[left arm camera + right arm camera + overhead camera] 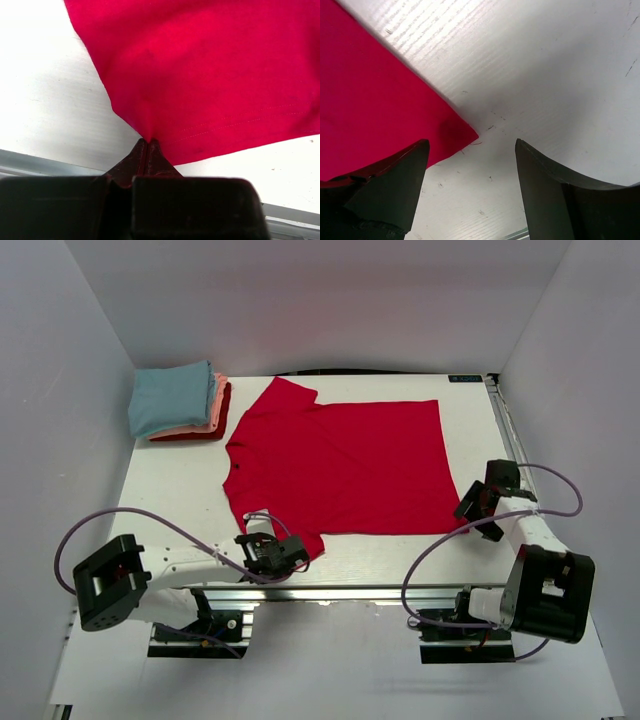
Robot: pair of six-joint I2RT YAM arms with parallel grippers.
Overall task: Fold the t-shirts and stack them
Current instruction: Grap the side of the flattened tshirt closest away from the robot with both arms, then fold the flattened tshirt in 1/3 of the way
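A bright red short-sleeved t-shirt lies spread flat on the white table, collar to the left and hem to the right. My left gripper is at its near sleeve and is shut on the cloth; in the left wrist view the shirt draws to a point between the closed fingertips. My right gripper stands open just off the near hem corner. In the right wrist view that shirt corner lies on the table ahead of the gap, with nothing between the fingers. Folded t-shirts are stacked at the back left, light blue on top.
In the stack a salmon-pink fold and a red one lie beneath the blue. The white table is boxed by grey walls on the left, back and right. A metal rail runs along its near edge.
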